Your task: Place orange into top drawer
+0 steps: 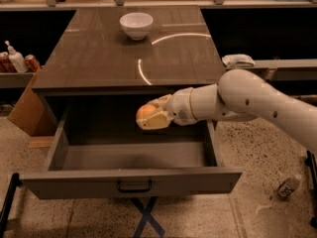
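Observation:
The top drawer (130,181) is pulled wide open below the dark tabletop, its grey front panel with a small dark handle facing me and its inside bare. My gripper (151,117) reaches in from the right over the drawer's back half. It is shut on the orange (144,112), holding it above the drawer floor, just below the table's front edge. Only the orange's upper left side shows between the cream fingers (157,120).
A white bowl (136,25) stands at the back of the tabletop (99,53). Bottles and cans (17,61) sit on a low shelf at left beside a cardboard box (27,108). A small bottle (287,186) lies on the floor at right.

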Controlling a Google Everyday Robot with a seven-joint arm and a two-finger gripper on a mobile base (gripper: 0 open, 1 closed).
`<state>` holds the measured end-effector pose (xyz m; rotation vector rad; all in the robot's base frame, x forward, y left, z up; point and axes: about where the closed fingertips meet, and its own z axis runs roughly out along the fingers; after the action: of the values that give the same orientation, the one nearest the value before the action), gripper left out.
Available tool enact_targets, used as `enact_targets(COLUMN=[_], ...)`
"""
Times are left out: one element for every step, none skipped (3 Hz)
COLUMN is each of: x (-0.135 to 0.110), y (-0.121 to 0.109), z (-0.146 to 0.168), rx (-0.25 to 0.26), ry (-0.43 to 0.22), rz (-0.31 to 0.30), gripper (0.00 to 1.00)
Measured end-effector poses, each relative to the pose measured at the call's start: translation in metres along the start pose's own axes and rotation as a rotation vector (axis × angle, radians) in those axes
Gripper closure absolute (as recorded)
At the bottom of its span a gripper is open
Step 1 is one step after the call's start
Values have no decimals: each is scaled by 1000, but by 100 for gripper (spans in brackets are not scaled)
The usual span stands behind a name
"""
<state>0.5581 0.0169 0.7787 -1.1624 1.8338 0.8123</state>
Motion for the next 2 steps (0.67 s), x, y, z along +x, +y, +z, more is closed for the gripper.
enact_targets(x=[17, 30], y=[1, 0], z=[14, 25], rx=[-14, -22], ry=[4, 10], rz=[30, 54], gripper=[100, 100])
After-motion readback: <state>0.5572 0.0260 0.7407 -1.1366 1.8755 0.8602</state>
